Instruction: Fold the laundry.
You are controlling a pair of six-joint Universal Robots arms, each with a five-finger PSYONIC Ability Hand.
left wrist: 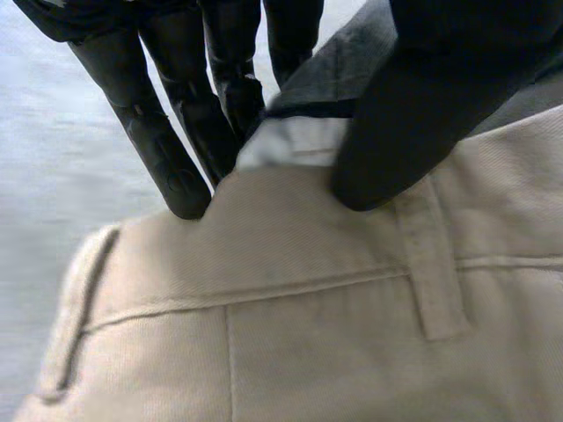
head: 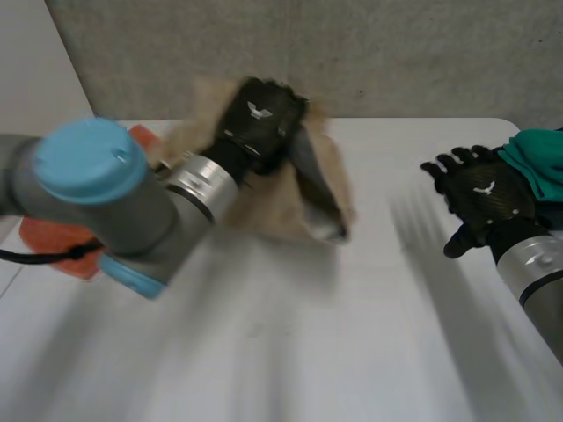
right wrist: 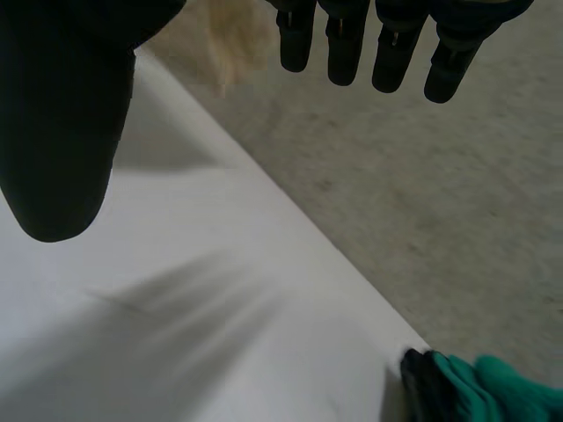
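1. Head view, nearest the camera: the left arm [head: 97, 189] stretches over the white table [head: 290, 352] toward its far side.
2. Partly hidden behind that arm, an orange cloth [head: 48, 237] lies at the table's left side.
3. Farther out on the right, the right hand [head: 484, 198] is over the table with its fingers spread and straight, grasping nothing. The right wrist view shows the same, with its thumb [right wrist: 62, 123] well apart from its fingertips [right wrist: 352, 48].
4. A teal cloth [head: 537, 163] sits just beside the right hand at the table's right edge. It also shows at the table corner in the right wrist view [right wrist: 493, 387].
5. Near the far edge, the left hand [head: 259, 119] grasps the beige trousers [head: 303, 189], which are blurred. I cannot tell whether they are off the table.
6. In the left wrist view, the left hand [left wrist: 413, 97] pinches the trousers [left wrist: 308, 334] at the waistband between thumb and fingers [left wrist: 167, 149], beside a belt loop [left wrist: 435, 272].
7. Farthest back stands a grey wall panel [head: 352, 53].
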